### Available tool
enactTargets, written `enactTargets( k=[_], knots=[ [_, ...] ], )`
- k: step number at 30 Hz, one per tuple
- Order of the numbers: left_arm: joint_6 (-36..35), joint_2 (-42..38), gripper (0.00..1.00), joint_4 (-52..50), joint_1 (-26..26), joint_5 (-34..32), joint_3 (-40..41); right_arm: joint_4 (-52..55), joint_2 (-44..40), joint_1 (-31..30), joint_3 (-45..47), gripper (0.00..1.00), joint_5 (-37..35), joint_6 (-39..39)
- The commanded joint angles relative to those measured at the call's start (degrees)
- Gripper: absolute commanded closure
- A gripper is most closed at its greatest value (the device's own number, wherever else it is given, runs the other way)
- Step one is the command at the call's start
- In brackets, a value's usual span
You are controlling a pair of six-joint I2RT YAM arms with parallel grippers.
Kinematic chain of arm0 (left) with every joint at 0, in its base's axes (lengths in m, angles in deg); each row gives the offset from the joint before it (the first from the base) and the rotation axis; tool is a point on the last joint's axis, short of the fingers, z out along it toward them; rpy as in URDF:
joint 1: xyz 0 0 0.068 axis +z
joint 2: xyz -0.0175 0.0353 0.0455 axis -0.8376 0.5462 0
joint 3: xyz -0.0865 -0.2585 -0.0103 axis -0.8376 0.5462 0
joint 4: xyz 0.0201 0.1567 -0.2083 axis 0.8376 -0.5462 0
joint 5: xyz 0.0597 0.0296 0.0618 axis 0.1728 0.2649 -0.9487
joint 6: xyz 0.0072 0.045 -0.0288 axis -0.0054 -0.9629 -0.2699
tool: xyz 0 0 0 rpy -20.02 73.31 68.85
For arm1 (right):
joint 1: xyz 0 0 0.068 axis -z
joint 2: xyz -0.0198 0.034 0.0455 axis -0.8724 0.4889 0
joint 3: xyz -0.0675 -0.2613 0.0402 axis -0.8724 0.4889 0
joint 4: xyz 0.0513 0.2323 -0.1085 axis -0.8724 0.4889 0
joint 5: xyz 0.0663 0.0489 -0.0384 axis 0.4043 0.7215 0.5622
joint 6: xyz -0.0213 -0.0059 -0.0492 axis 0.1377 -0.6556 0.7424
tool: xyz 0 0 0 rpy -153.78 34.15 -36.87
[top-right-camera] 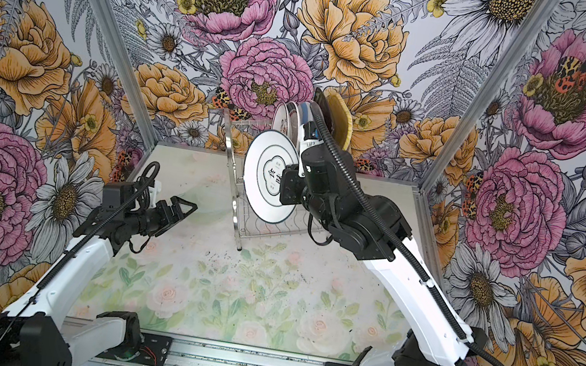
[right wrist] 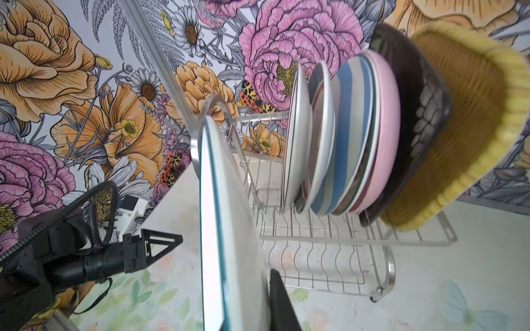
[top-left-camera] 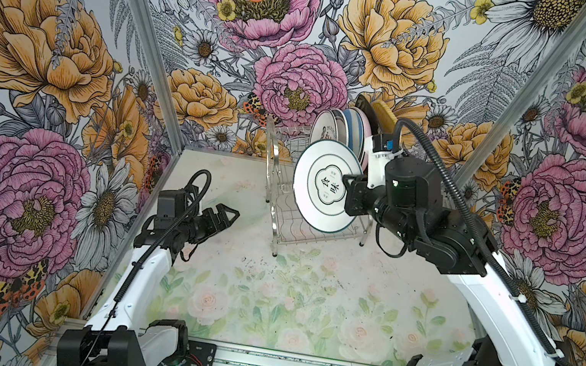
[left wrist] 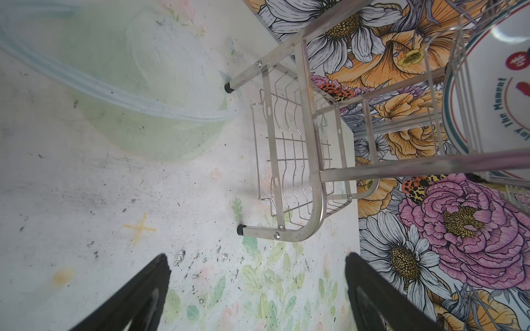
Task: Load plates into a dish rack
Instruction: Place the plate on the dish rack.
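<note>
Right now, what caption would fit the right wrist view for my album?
Right pincer holds a teal-rimmed white plate on edge by the chrome dish rack, where a row of plates already stands.

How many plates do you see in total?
8. One white plate is in the right end effector, near the rack. Seven more plates stand on its upper shelf; they overlap, so one may be hidden.

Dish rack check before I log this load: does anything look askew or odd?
Yes: the yellow woven plate and the black plate at the row's end tilt further than the round plates. Nothing looks broken.
</note>
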Motion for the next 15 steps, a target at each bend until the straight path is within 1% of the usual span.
enactTargets(
  k=[1,5,8,11,15],
  knots=[
    [-1.30,0.17,0.04,2.04,-0.14,-0.43,0.60,1.47,4.52,-0.32,-9.49,1.00,-6.43,4.65],
    [-1.30,0.59,0.03,2.35,-0.11,-0.25,0.60,2.84,11.96,-0.26,-20.52,1.00,-11.59,7.88],
    [-1.24,0.70,0.02,2.61,0.03,-0.27,0.61,2.69,16.26,-0.21,-26.22,1.00,-15.16,9.94],
    [-1.23,0.96,0.01,2.81,0.07,-0.28,0.73,2.59,20.51,0.25,-31.40,1.00,-17.54,11.50],
    [-1.13,1.48,0.01,3.29,0.11,-0.08,0.72,2.26,25.75,1.07,-37.30,1.00,-18.71,12.41]
  ],
)
